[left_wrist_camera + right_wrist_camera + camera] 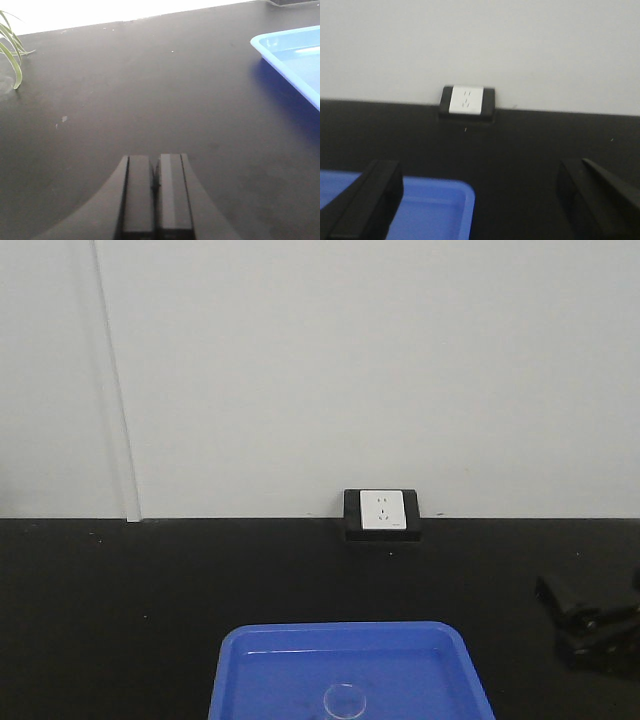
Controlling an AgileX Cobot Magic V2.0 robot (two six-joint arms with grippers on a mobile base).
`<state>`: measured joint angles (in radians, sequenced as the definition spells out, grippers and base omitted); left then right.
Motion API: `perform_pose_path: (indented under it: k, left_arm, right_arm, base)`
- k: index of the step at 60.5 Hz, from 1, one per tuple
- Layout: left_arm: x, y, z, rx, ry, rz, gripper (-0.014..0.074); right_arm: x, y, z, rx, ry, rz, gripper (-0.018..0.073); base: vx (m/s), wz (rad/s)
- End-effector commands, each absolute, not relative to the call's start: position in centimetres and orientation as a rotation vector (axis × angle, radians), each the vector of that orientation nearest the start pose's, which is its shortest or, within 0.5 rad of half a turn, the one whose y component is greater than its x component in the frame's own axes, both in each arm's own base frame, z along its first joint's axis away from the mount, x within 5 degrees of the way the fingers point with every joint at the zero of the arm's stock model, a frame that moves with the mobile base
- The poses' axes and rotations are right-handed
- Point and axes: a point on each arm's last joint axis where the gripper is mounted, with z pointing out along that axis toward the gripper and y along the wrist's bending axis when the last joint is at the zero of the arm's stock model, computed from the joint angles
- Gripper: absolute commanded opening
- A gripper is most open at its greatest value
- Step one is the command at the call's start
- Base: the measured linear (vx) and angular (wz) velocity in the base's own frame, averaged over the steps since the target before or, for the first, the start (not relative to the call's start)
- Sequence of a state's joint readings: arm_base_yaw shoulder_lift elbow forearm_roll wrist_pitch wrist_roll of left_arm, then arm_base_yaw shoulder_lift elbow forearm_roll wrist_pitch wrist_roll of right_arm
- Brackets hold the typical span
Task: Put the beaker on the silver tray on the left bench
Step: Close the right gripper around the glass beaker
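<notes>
The small clear beaker (345,701) stands in a bright blue plastic tray (300,665) at the bottom edge of the front view. The silver tray is out of view. My right gripper (572,624) moves high over the black bench (150,590) to the right of the blue tray. In the right wrist view it (477,200) is wide open and empty, with the blue tray's far right corner (440,210) between its fingers. My left gripper (156,172) is shut and empty over bare black bench, left of the blue tray (295,55). The beaker is hidden in both wrist views.
A white wall socket in a black frame (382,512) sits where the bench meets the white wall; it also shows in the right wrist view (466,100). Green plant leaves (12,55) hang at the far left of the left wrist view.
</notes>
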<state>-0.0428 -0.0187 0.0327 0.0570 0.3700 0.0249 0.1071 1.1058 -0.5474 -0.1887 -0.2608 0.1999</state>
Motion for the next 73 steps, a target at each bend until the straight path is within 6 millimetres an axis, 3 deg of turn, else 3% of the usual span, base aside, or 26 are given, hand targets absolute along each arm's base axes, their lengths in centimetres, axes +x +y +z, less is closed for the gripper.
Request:
perform_pose_path:
  k: [1, 6, 14, 27, 40, 63, 68, 73]
  left_arm:
    - [5.4, -0.1, 17.0, 0.102, 1.802, 0.032, 0.0001]
    - [5.4, -0.1, 17.0, 0.102, 1.802, 0.032, 0.0001]
    - [5.4, -0.1, 17.0, 0.102, 1.802, 0.032, 0.0001]
    - [5.4, -0.1, 17.0, 0.102, 1.802, 0.032, 0.0001]
    - [5.4, -0.1, 17.0, 0.102, 1.802, 0.032, 0.0001]
    - [5.4, -0.1, 17.0, 0.102, 1.802, 0.032, 0.0001]
    - [5.4, -0.1, 17.0, 0.102, 1.802, 0.032, 0.0001]
    - [5.4, -0.1, 17.0, 0.102, 1.802, 0.032, 0.0001]
  right_arm:
    - [23.1, 4.8, 26.4, -0.249, 1.763, 0.189, 0.0613]
    - [22.9, 6.8, 23.0, -0.346, 1.820, 0.284, 0.0585]
    - [22.9, 10.4, 19.3, -0.505, 1.825, 0.440, 0.0580]
    - [25.1, 13.8, 15.7, -0.551, 1.793, 0.586, 0.0581]
    - [28.5, 15.5, 13.5, -0.553, 1.812, 0.611, 0.0581]
    - [33.5, 18.0, 11.4, -0.520, 1.794, 0.657, 0.0569]
    - [33.9, 18.2, 11.4, -0.506, 1.789, 0.666, 0.0509]
    - [34.0, 18.2, 11.6, -0.504, 1.772, 0.673, 0.0370]
  base:
    - [0.00, 0.00]
    - [0.00, 0.00]
    - [0.00, 0.00]
    - [0.00, 0.00]
    - [0.00, 0.00]
    - [0.00, 0.00]
    - [0.00, 0.00]
    - [0.00, 0.00]
